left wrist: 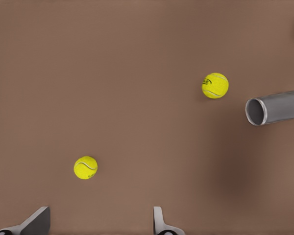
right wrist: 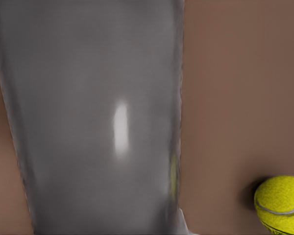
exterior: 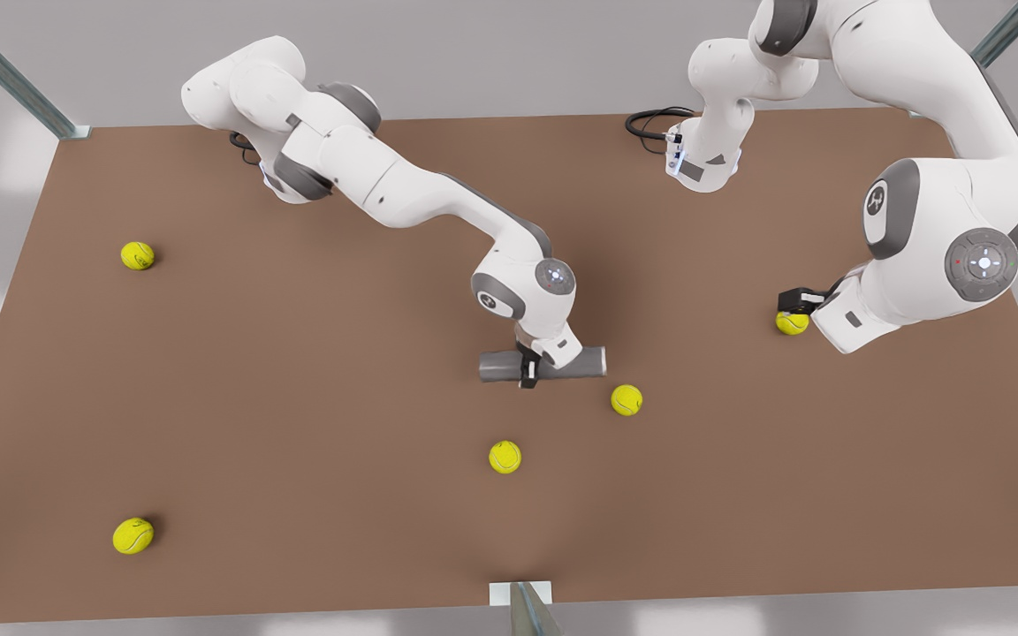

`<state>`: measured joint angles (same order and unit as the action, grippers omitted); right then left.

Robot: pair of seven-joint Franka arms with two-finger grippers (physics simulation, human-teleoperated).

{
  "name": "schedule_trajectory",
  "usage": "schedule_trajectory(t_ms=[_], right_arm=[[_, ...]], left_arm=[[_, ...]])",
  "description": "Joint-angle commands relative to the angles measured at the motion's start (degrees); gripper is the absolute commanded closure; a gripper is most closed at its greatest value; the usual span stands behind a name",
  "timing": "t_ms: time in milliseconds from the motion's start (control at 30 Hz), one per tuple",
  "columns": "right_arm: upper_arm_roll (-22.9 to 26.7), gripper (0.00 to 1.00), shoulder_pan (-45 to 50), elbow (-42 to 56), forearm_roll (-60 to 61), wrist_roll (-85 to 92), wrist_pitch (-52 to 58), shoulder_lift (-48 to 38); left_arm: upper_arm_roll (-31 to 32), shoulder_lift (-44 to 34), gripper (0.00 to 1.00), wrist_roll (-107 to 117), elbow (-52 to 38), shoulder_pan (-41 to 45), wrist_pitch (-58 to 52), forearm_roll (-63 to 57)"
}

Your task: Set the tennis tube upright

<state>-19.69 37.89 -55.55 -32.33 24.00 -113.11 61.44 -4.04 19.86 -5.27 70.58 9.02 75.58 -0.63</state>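
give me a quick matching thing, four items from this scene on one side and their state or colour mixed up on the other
Things:
1. the tennis tube
2. the left gripper
3. the right gripper
4. the table

States:
a. brown
b. shut around the tube's middle
c. lying on its side
d. open, beside a tennis ball at the front view's right

Pairs: 1-c, 2-d, 3-b, 4-a

Simulated robot cell: framed brown table (exterior: 208,371)
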Motion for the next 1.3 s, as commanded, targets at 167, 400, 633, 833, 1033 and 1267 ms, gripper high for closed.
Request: schedule_trajectory(t_ms=[167,400,633,833,1033,1267], right_arm=[[-0.1,0.00,0.0,0.7,0.6,0.5,-0.2,0.2],[-0.6,0.00,-0.7,0.1,3.7,0.7,8.0,-8.8],[18.2,0.00,-21.0,-12.2,26.1,-8.7,29.7,-40.4],[19.0,0.00,-29.3,-32.6,28.6,-12.6,19.4,-52.9],[18.8,0.00,-29.3,-30.0,29.3,-11.8,22.0,-52.7],[18.7,0.00,-21.3,-27.9,29.6,-12.5,21.7,-52.6]], left_arm=[[0.0,0.2,0.00,0.0,0.0,0.0,0.1,0.0],[0.0,0.2,0.00,0.0,0.0,0.0,0.0,0.0],[0.0,1.8,0.00,10.5,2.0,0.6,6.5,10.7],[0.0,1.2,0.00,20.2,25.2,1.7,22.6,33.9],[0.1,1.9,0.00,5.0,39.8,0.6,30.0,52.0],[1.7,8.4,0.00,-6.9,39.5,0.5,33.1,69.4]])
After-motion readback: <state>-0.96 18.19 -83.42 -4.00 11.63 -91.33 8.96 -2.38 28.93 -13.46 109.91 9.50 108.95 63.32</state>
